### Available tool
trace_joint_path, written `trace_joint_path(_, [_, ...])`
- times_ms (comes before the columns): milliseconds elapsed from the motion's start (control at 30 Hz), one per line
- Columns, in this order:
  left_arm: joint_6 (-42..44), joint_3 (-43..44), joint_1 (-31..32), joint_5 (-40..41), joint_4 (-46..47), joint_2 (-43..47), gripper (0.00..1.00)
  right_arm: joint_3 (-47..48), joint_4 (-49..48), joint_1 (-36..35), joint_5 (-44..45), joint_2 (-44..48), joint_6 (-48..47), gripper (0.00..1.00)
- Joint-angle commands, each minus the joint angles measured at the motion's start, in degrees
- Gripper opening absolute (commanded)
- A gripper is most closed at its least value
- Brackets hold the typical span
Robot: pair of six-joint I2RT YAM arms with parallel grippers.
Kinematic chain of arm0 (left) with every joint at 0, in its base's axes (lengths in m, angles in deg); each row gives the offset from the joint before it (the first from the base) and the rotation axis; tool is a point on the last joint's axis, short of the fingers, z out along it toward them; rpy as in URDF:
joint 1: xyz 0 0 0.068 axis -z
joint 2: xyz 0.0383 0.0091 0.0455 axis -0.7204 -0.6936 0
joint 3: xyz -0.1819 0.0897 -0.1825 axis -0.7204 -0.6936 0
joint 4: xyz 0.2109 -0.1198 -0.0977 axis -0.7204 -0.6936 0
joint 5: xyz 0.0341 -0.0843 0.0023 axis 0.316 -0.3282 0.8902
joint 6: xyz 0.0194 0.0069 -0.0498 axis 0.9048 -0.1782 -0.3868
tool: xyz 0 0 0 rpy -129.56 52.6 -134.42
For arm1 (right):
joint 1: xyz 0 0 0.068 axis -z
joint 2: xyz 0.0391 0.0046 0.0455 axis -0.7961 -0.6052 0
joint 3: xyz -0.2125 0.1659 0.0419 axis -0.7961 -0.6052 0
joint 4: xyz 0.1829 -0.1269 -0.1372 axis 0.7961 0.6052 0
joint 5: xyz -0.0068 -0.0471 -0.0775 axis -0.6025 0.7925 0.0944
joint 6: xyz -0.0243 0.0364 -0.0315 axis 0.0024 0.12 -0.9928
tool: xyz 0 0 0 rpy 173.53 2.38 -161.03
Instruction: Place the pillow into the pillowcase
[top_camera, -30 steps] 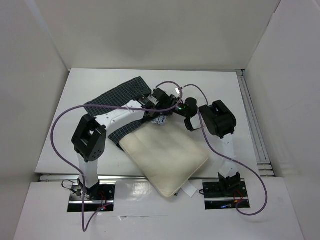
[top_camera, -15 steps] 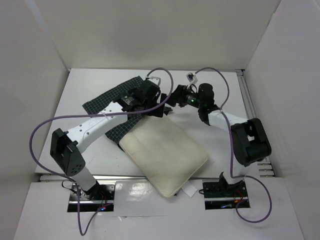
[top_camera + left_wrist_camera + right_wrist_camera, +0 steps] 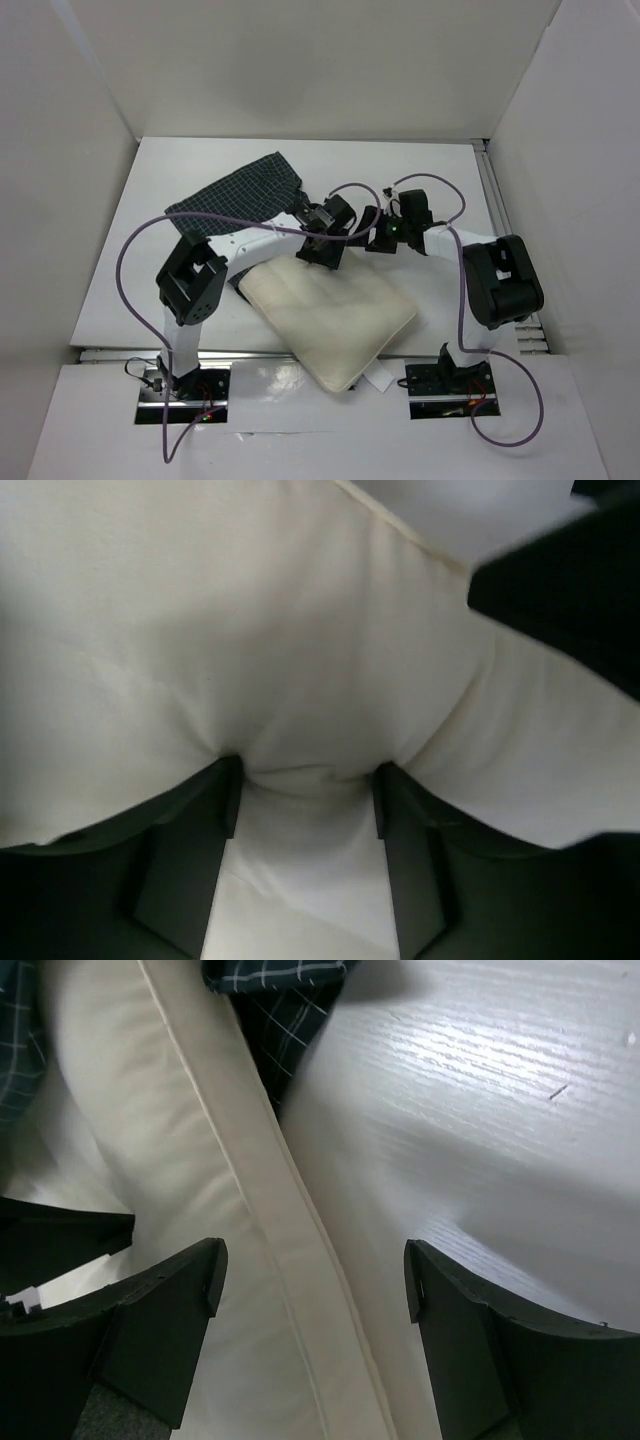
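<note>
The cream pillow [image 3: 335,310] lies slantwise at the table's near middle. The dark checked pillowcase [image 3: 240,192] lies flat behind it at the left, and its near part runs under the pillow's far edge. My left gripper [image 3: 322,248] is down on the pillow's far edge. In the left wrist view [image 3: 305,775] its fingers dig into the pillow [image 3: 250,630] with a fold of cream fabric pinched between them. My right gripper [image 3: 372,240] is open just over the pillow's far corner. In the right wrist view [image 3: 312,1260] it straddles the pillow's seam [image 3: 260,1180], with the pillowcase [image 3: 280,1020] ahead.
White walls enclose the table on the left, back and right. A metal rail [image 3: 505,250] runs along the right edge. Purple cables [image 3: 130,250] loop from both arms over the table. A dark blurred part [image 3: 580,590] shows at the upper right of the left wrist view.
My left arm has folded back, and its gripper moved from the pillowcase down onto the pillow's far edge. My right gripper came nearer and lower, to the pillow's far corner.
</note>
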Motion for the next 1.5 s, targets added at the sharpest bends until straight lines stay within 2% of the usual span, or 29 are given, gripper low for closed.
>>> trace_joint_path(0, [-1.9, 0.6, -4.3, -0.1, -0.7, -4.4, 0.68, 0.0, 1.5, 0.6, -2.4, -0.9, -2.5, 0.83])
trace_joint_path(67, [-1.9, 2.1, -8.0, -1.7, -0.7, -6.7, 0.51, 1.7, 0.3, 0.6, -1.4, -1.5, -3.3, 0.83])
trace_joint_path(100, [-1.9, 2.6, -9.7, -2.8, -1.2, -6.8, 0.31, 2.4, -2.2, 0.6, -0.7, -3.2, -3.3, 0.83])
trace_joint_path(167, [-1.1, 2.6, -10.3, -2.8, -1.2, -6.8, 0.12, 5.3, -3.0, 0.6, 0.6, -6.0, -4.1, 0.83])
trace_joint_path(200, [-0.6, 1.8, -10.3, -2.8, -1.2, -5.4, 0.0, 10.4, -2.0, 0.6, 0.6, -7.9, -4.7, 0.83])
trace_joint_path(267, [0.3, 0.3, -10.3, -2.0, -0.7, -3.5, 0.0, 15.1, -0.9, 0.6, 2.3, -13.3, -5.7, 0.83])
trace_joint_path(367, [3.1, -0.7, -10.3, -1.3, 1.4, 0.4, 0.0, 21.7, -3.8, 0.1, -1.5, -18.5, -7.9, 0.83])
trace_joint_path(467, [5.4, -1.5, -10.3, -1.6, 1.9, 2.4, 0.0, 26.7, -8.3, -1.3, -1.5, -22.6, -14.3, 0.83])
trace_joint_path(567, [5.9, -1.5, -10.3, -0.6, 0.9, 4.6, 0.0, 31.1, -11.5, -2.1, -1.6, -27.8, -21.0, 0.87])
trace_joint_path(700, [5.9, -1.5, -10.3, 0.5, -0.1, 6.3, 0.0, 40.1, -6.3, -3.2, -7.6, -34.9, -30.0, 0.87])
trace_joint_path(833, [6.5, -1.5, -10.3, 2.3, -0.7, 8.5, 0.0, 43.7, -4.2, -5.9, -20.7, -37.8, -36.6, 0.87])
trace_joint_path(1000, [7.2, -1.5, -10.3, 2.8, -0.7, 9.8, 0.0, 50.3, 5.0, -10.8, -20.5, -42.9, -43.2, 0.87])
trace_joint_path(1067, [7.2, -2.1, -10.3, 4.0, -1.3, 9.8, 0.0, 53.1, 6.5, -11.9, -19.3, -44.4, -43.2, 0.69])
trace_joint_path(1100, [6.5, -2.1, -10.3, 5.1, -1.8, 9.2, 0.0, 52.3, 3.7, -12.4, -18.0, -44.4, -41.5, 0.12])
trace_joint_path(1133, [6.5, -2.1, -10.3, 5.2, -1.8, 9.2, 0.0, 50.4, 3.7, -12.4, -15.7, -44.4, -39.3, 0.11])
trace_joint_path(1167, [5.8, -2.1, -10.3, 5.9, -1.8, 9.2, 0.0, 47.8, -3.3, -12.4, -13.5, -43.1, -37.6, 0.0])
trace_joint_path(1267, [4.7, -2.1, -11.5, 7.1, -1.8, 9.8, 0.0, 33.9, -16.5, -10.2, -9.7, -34.8, -28.2, 0.0])
trace_joint_path(1300, [4.7, -2.1, -12.0, 7.7, -1.8, 9.8, 0.0, 30.8, -22.6, -9.4, -9.0, -29.4, -26.0, 0.0])
trace_joint_path(1333, [4.0, -2.1, -12.0, 8.8, -1.8, 10.3, 0.0, 25.2, -24.5, -8.7, -6.2, -26.6, -22.5, 0.0])
trace_joint_path(1367, [4.0, -2.1, -12.9, 8.8, -1.8, 10.3, 0.0, 22.7, -25.6, -7.4, -4.4, -23.7, -21.5, 0.0])
trace_joint_path(1400, [4.0, -2.1, -13.9, 8.8, -1.2, 10.3, 0.0, 20.1, -27.4, -7.4, 1.1, -18.0, -20.3, 0.0])
trace_joint_path(1467, [4.0, -1.6, -15.0, 9.6, -1.2, 10.3, 0.0, 12.8, -28.1, -6.3, 4.9, -12.8, -19.0, 0.0])
